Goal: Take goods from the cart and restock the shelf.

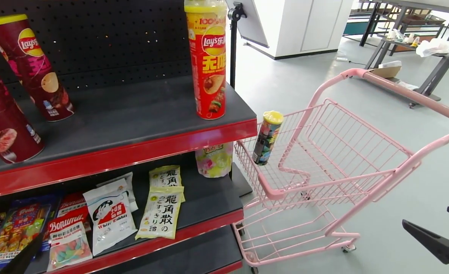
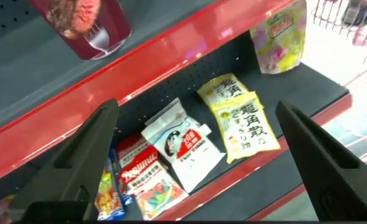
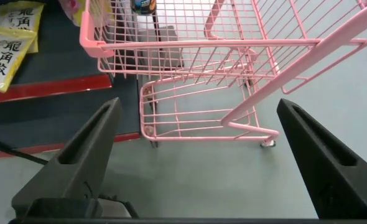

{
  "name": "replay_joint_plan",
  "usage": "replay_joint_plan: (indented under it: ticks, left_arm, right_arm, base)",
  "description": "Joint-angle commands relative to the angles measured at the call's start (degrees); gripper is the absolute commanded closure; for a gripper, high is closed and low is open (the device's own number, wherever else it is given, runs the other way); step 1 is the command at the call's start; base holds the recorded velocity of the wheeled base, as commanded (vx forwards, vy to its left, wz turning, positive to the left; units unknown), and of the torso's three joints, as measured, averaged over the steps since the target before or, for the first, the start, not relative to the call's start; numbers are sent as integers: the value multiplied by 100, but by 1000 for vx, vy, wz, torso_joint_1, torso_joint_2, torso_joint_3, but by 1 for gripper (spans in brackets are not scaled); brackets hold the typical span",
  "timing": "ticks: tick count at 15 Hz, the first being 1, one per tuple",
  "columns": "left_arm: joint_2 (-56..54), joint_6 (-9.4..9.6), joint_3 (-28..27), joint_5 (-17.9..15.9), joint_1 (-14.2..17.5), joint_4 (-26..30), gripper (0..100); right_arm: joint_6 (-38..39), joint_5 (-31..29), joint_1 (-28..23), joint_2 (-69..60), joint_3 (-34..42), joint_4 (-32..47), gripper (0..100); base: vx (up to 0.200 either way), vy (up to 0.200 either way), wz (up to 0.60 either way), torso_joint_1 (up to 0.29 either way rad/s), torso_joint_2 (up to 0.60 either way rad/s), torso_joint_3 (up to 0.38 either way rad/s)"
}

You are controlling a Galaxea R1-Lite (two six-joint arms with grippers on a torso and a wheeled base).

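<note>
The black, red-edged shelf [image 1: 133, 110] fills the left half of the head view. The pink wire cart [image 1: 406, 92] stands just beside the shelf's end on the grey floor. On the upper board, 1 tall red tube [image 1: 210, 61] stands near the cart end. There are also 2 maroon tubes [image 1: 30, 68] on that board, the nearer one cut off by the picture's edge. In the cart's basket, 1 small tube [image 1: 268, 137] with a yellow lid stands tilted in the corner next to the shelf.

The head view gives that small tube whole. In the right wrist view just its foot peeks in at the picture's edge, but the cart's lower rack [image 3: 202, 112] and 1 caster [image 3: 267, 143] are plain there. The left wrist view brings the lower board's goods close. They are 2 overlapping yellow packets [image 2: 242, 115], 1 white packet [image 2: 180, 146], 2 red-and-white sweet packets [image 2: 140, 171] and 1 pale green pouch [image 2: 280, 34] at the cart end.

The right gripper [image 3: 199, 101] hangs low over the floor outside the cart, its fingers spread wide with nothing between them. The small tube is well apart from it, beyond the basket's near rim. The left gripper [image 2: 196, 106], also spread and empty, hangs before the lower board with the packets framed between its fingers. It is well apart from the cart and the small tube.

The packets at the lower board's far left lie in shadow and are hard to tell apart.
</note>
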Motion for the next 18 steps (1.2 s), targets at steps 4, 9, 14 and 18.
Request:
replay_joint_plan:
  ticks: [4, 9, 14, 18]
  left_arm:
    - [-335, 410, 57, -15, -4, 21, 0]
    - [-1706, 498, 285, -111, -13, 1032, 0]
    - [-2550, 507, 470, -226, -4, 1744, 0]
    - [-2743, 507, 575, -226, -4, 1770, 0]
  right_arm:
    - [58, 4, -1, 75, 51, 1, 0]
    - [128, 4, -45, 40, 183, -25, 0]
    - [84, 4, -45, 23, 192, -201, 0]
    - [67, 4, -28, 198, 218, -201, 0]
  base:
    - [0, 0, 0, -19, 62, 37]
    - [0, 0, 0, 0, 0, 0]
    - [0, 0, 0, 0, 0, 0]
    - [150, 0, 0, -3, -1, 1]
